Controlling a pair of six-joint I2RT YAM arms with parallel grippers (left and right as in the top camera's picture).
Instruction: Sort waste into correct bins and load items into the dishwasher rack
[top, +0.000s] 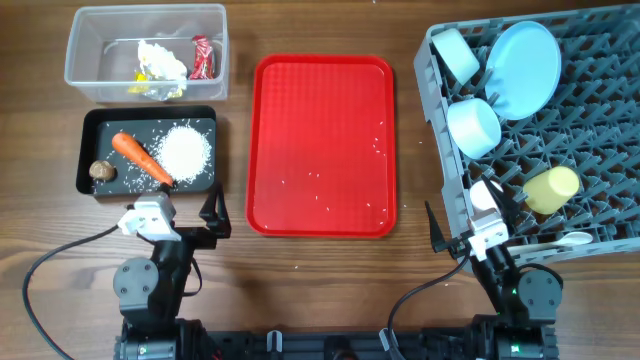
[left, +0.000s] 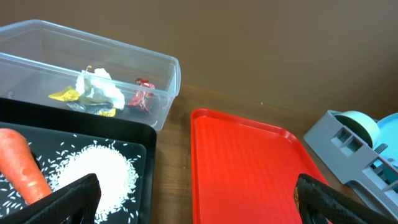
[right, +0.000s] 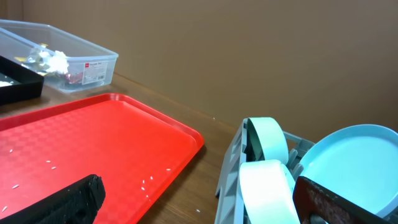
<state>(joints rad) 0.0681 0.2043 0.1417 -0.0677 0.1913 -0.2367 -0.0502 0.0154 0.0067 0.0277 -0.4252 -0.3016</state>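
The clear tub (top: 146, 52) holds crumpled white tissue (top: 160, 60), yellow wrappers (top: 150, 88) and a red wrapper (top: 203, 57). The black tray (top: 95, 125) holds the carrot (top: 140, 158), a rice pile (top: 184, 152) and a brown lump (top: 101, 171). The grey rack (top: 590, 130) holds the pale blue plate (top: 525, 65), two pale bowls (top: 455, 55) (top: 473, 125), the yellow cup (top: 553, 188) and the white spoon (top: 565, 240). The pink cup is in the rack too, partly hidden under my right gripper. My left gripper (left: 196, 205) is open and empty near the black tray's front right corner. My right gripper (right: 199, 205) is open and empty at the rack's front left corner.
The flat red tray (top: 320, 145) lies in the middle with a few loose rice grains on it. A few grains also lie on the wooden table (top: 300, 268) in front of it. Cables run along the front edge by both arm bases.
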